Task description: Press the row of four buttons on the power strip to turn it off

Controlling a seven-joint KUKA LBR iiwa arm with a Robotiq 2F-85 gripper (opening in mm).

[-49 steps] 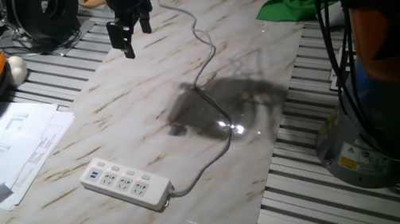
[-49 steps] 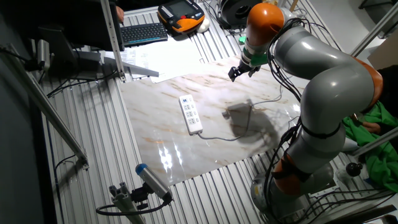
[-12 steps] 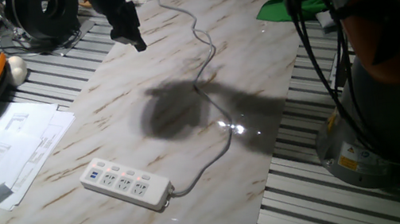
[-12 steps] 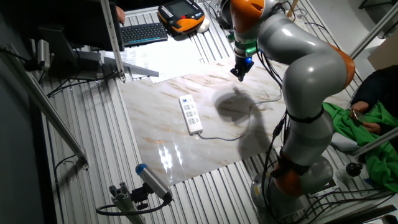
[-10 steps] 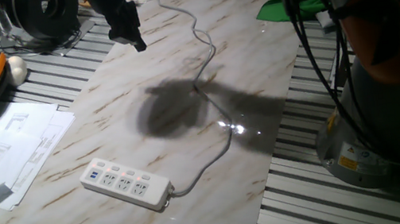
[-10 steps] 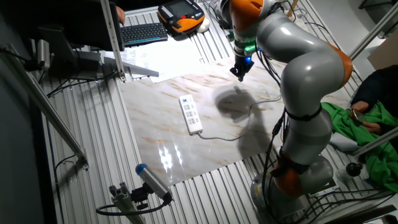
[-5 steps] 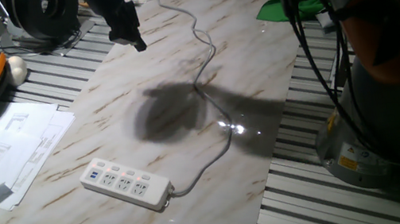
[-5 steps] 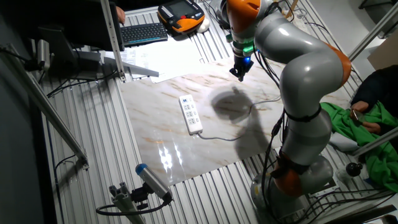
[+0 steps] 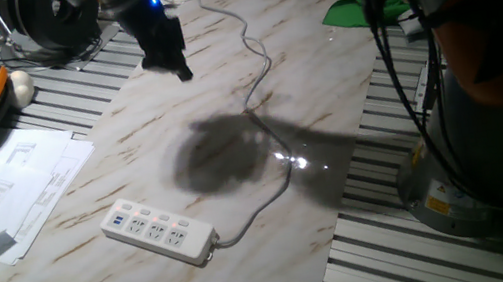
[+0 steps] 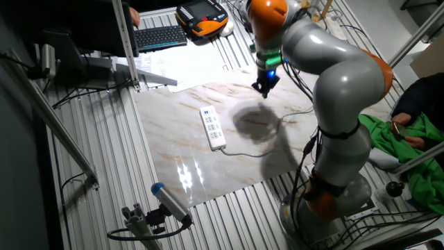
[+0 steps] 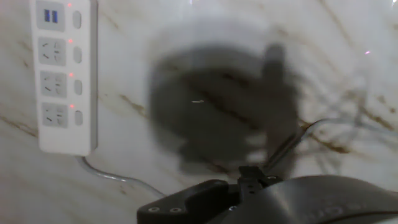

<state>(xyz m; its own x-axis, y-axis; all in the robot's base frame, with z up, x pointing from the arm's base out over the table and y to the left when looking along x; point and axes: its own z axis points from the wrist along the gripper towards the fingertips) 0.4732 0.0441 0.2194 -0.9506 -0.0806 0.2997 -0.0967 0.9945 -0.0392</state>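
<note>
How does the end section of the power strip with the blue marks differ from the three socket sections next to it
In the hand view, the blue-marked end section of the power strip carries two small blue slots, while the three socket sections have grey socket holes. The blue-marked section lies at the end away from the cable; the socket sections run toward it. Shared: each has a small red light and one of the row of four buttons beside it.

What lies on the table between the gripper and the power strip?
Nothing solid: in one fixed view only bare marble table and the arm's dark shadow separate the gripper from the power strip.
</note>
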